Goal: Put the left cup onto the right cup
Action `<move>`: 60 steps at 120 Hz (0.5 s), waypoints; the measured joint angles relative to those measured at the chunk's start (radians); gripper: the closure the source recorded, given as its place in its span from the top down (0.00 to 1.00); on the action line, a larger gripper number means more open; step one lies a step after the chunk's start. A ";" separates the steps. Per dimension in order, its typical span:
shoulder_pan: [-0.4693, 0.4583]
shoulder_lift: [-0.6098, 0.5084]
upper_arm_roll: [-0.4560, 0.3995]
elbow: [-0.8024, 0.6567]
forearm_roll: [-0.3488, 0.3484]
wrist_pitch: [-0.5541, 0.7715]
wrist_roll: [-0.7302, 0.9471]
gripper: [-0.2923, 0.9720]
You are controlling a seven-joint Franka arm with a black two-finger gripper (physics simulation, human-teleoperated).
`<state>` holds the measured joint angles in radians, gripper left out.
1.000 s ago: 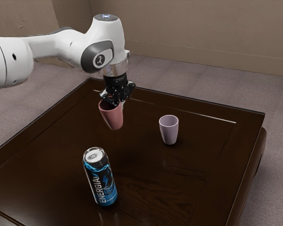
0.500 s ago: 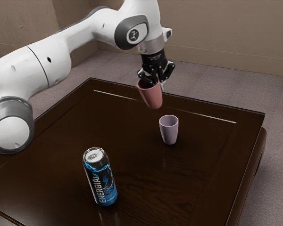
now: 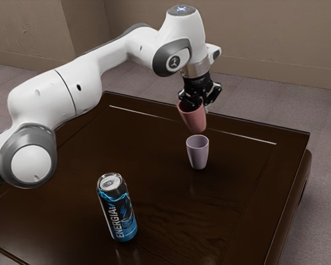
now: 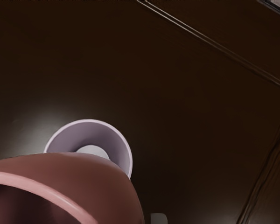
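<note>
Carry step here: the gripper (image 3: 197,102) is clamped on the rim of the pink cup (image 3: 193,117), holding it in the air just above the purple cup (image 3: 197,151), which stands on the table (image 3: 248,210) toward its far edge. Next up, I'd say: centre it over the opening, then lower straight in. The can (image 3: 117,207) by the near edge reads something like "ENERGIA".

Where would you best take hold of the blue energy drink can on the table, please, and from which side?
Probably the upper side wall of the blue can, coming down from above with the fingers on opposite sides. It stands upright and alone on the table, so its straight wall gives parallel contacts; the flat lid offers nothing to pinch.
</note>
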<state>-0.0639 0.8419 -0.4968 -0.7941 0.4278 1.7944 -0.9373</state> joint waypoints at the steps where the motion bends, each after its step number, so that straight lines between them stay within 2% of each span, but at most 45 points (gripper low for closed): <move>1: 0.000 0.000 0.000 0.000 0.000 0.002 0.001 0.15; 27: 0.002 0.031 0.010 -0.006 -0.002 0.039 0.034 0.15; 60: 0.001 0.037 0.040 -0.014 -0.038 0.039 0.057 0.15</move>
<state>-0.0625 0.8786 -0.4567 -0.8077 0.3894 1.8330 -0.8802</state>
